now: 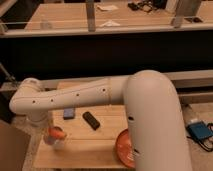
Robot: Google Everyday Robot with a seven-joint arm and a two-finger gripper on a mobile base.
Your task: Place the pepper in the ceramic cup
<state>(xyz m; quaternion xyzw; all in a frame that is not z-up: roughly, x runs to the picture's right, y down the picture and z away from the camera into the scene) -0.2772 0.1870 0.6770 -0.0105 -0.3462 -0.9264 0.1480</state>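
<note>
The pale ceramic cup stands near the front left of the wooden table. The orange-red pepper sits at the cup's rim; I cannot tell whether it rests inside or is held just above. My white arm reaches from the right across the table to its bend at the left. My gripper hangs from that bend, just above and left of the cup, mostly hidden by the arm.
A small blue-grey object and a black oblong object lie mid-table. The large orange dish sits front right, partly behind my arm. A brown box stands left of the table. A blue item lies on the floor to the right.
</note>
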